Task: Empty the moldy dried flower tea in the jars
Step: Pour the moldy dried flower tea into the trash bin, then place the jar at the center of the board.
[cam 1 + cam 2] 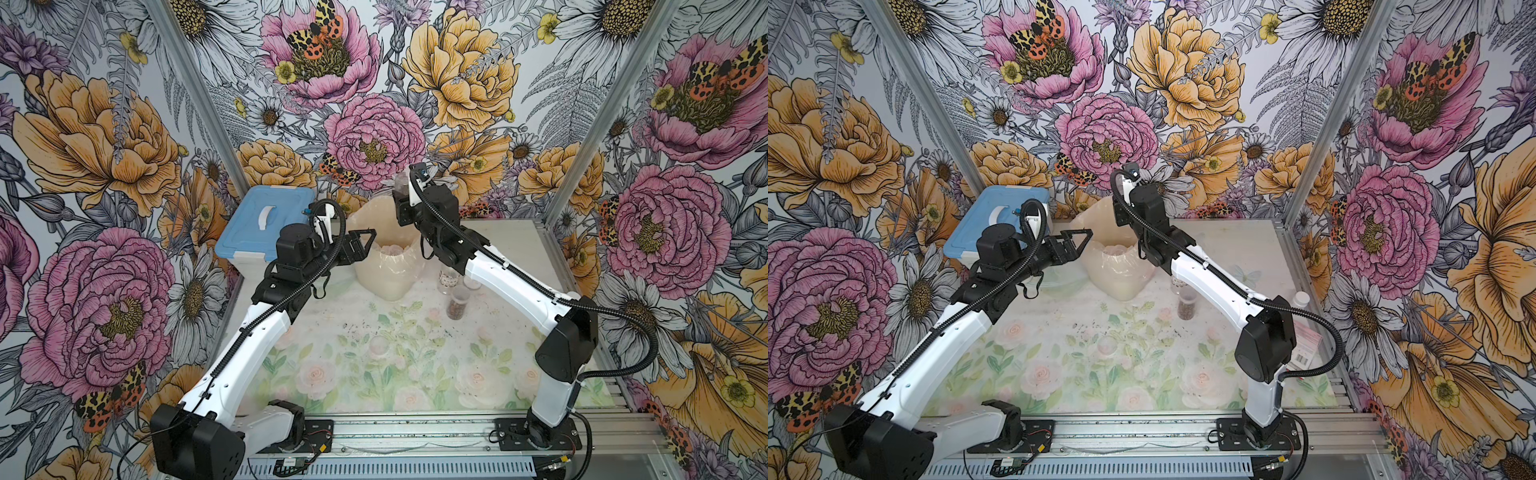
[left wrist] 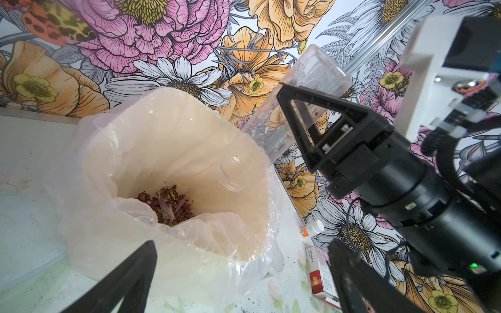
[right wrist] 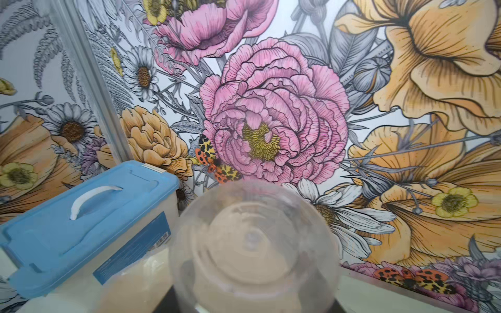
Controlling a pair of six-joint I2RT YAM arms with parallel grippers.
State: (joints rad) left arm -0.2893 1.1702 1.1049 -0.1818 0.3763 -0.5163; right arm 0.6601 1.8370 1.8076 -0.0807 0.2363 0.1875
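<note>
My right gripper (image 1: 402,195) is shut on a clear jar (image 2: 303,89), tipped mouth-down over the cream bin (image 1: 386,278) lined with a plastic bag. One black finger (image 2: 320,99) crosses the jar wall. The jar looks empty, and its base fills the right wrist view (image 3: 254,249). Reddish-brown dried flower tea (image 2: 168,206) lies at the bottom of the bin. My left gripper (image 1: 361,245) stands open beside the bin's left rim, holding nothing (image 2: 241,271). On the mat to the right are a jar with dark tea (image 1: 457,305), a labelled jar (image 1: 448,280) and a round lid.
A blue-lidded box (image 1: 266,220) sits at the back left beside the bin. A white-capped bottle with an orange label (image 2: 311,229) and a red-and-white carton (image 2: 320,271) lie by the right wall. A round translucent lid (image 1: 379,345) rests mid-mat among dark specks.
</note>
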